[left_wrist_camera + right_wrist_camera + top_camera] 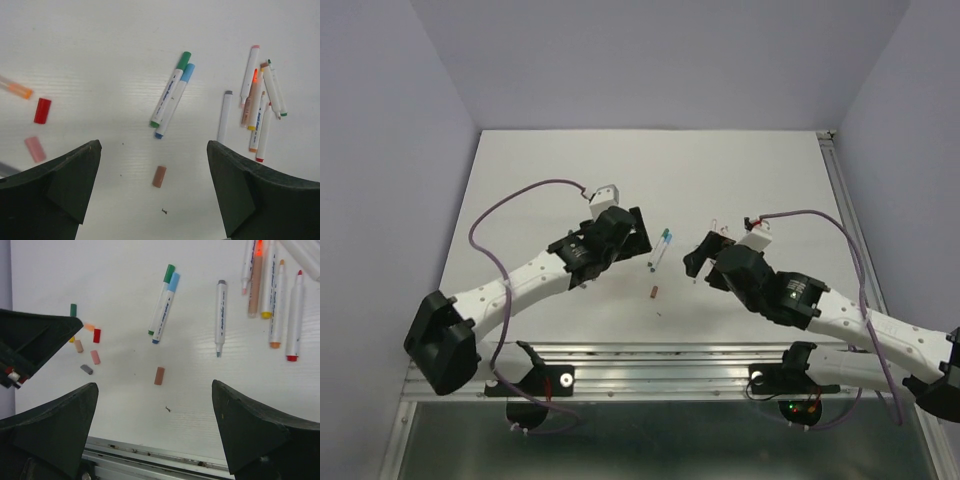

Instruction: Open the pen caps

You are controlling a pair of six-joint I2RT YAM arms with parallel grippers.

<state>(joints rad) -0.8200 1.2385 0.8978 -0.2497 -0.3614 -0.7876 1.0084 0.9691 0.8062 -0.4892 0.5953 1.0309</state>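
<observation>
Two capped pens, one green (172, 80) and one blue (175, 100), lie side by side mid-table (663, 245) (162, 302). A brown cap (159, 176) (159, 375) (654, 292) lies alone just in front of them. Several uncapped pens (260, 100) (272, 290) are bunched to the right, a grey-ended one (220, 315) apart from the bunch. Loose caps, among them red (42, 110) and pink (35, 149), lie to the left (87, 347). My left gripper (154, 150) (642, 232) hangs open and empty above the table. My right gripper (154, 387) (700, 255) is open and empty too.
An aluminium rail (150, 455) (660, 360) runs along the table's near edge. A small dark speck (168, 409) lies near the brown cap. The left gripper's black body (35, 340) shows at the left of the right wrist view. Purple walls enclose the table.
</observation>
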